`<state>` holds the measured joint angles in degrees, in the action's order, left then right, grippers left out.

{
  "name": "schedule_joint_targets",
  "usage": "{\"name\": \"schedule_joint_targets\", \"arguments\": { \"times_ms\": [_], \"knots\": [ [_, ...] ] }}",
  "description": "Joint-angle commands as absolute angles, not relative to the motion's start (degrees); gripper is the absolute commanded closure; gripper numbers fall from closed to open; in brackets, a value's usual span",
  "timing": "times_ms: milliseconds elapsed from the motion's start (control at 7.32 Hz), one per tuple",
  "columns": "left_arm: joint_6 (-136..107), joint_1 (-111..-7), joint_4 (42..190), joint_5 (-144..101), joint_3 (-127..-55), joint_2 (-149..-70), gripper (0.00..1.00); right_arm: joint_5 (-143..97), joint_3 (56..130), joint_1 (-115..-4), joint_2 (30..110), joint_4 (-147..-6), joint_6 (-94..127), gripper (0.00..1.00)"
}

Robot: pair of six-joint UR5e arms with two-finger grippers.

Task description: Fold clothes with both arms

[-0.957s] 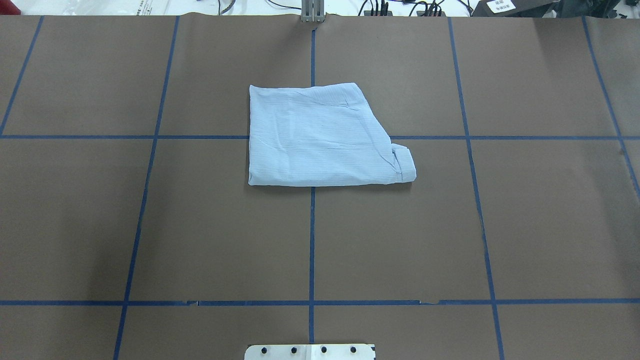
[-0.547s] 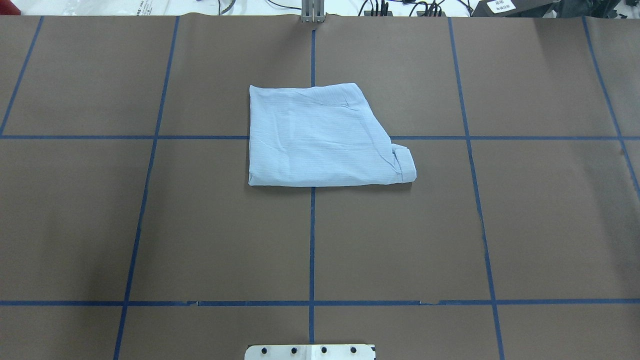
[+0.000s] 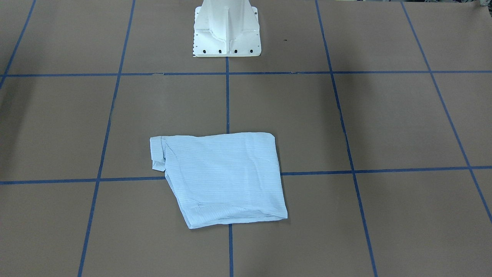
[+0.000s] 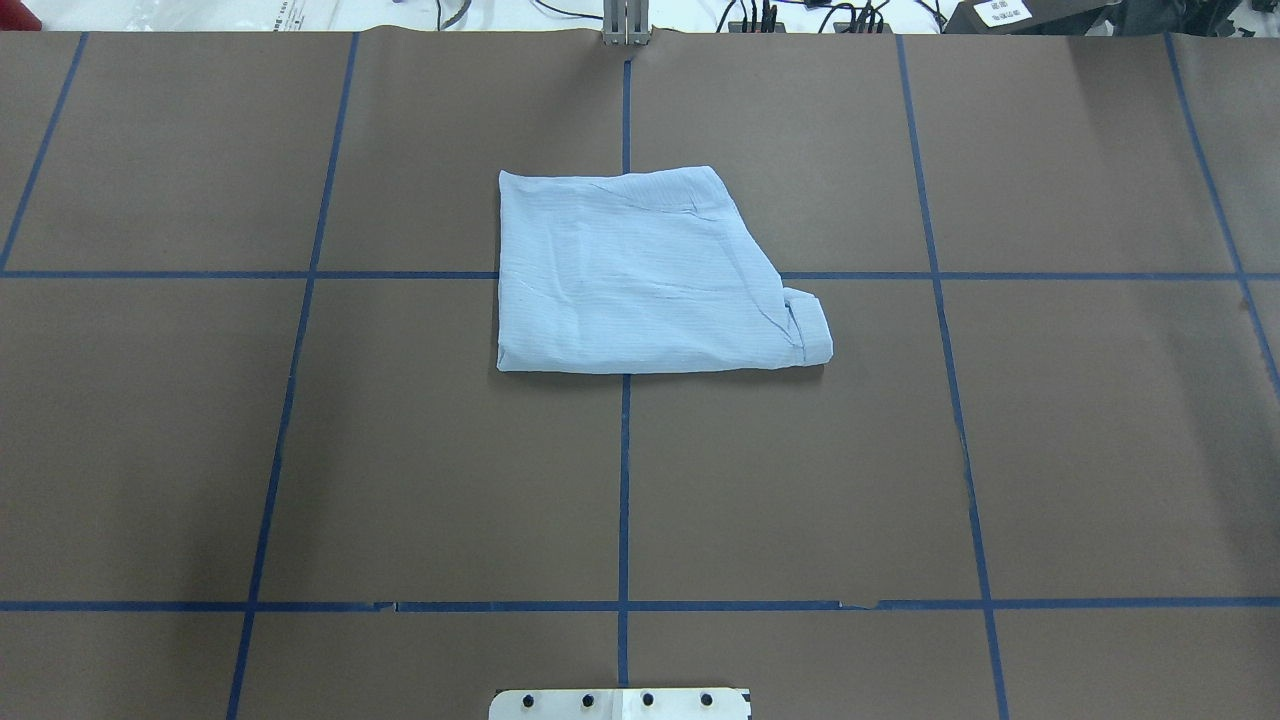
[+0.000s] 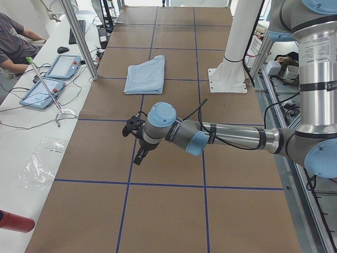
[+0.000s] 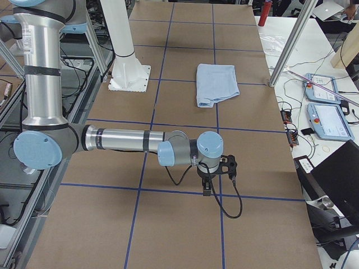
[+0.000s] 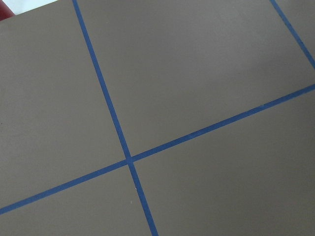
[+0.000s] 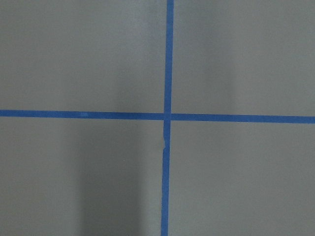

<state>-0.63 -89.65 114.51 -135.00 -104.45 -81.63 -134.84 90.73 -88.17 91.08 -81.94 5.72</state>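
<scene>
The pale blue shirt [image 4: 640, 275] lies folded into a compact, roughly rectangular stack near the table's middle, with a small rolled flap at its near right corner. It also shows in the front view [image 3: 223, 177] and both side views [image 5: 145, 75] [image 6: 215, 83]. Both arms are held out low over the table's ends, far from the shirt. The left gripper [image 5: 138, 153] and the right gripper [image 6: 206, 189] show only in the side views, and both are open. Both wrist views show only brown table and blue tape lines, save for a bit of something red and a white surface in a corner of the left one.
The white pedestal base [image 3: 226, 30] stands at the robot's edge of the table. A side bench holds tablets [image 5: 50, 79] and a red bottle [image 5: 13, 221]. An operator [image 5: 13, 42] sits there. Aluminium posts [image 6: 286, 50] stand along the far edge.
</scene>
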Motion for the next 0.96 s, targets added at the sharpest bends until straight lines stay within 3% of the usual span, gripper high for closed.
{"name": "schedule_joint_targets", "arguments": {
  "times_ms": [0,820],
  "knots": [
    [-0.7,-91.66,114.69,-135.52,-107.21,-80.17,0.0,-134.56,92.01,-88.07,91.23,-82.0,5.8,0.0],
    [-0.7,-91.41,115.05,-134.03,-109.69,-77.43,0.0,-133.86,92.2,-88.33,91.67,-82.18,6.33,0.0]
  ]
}}
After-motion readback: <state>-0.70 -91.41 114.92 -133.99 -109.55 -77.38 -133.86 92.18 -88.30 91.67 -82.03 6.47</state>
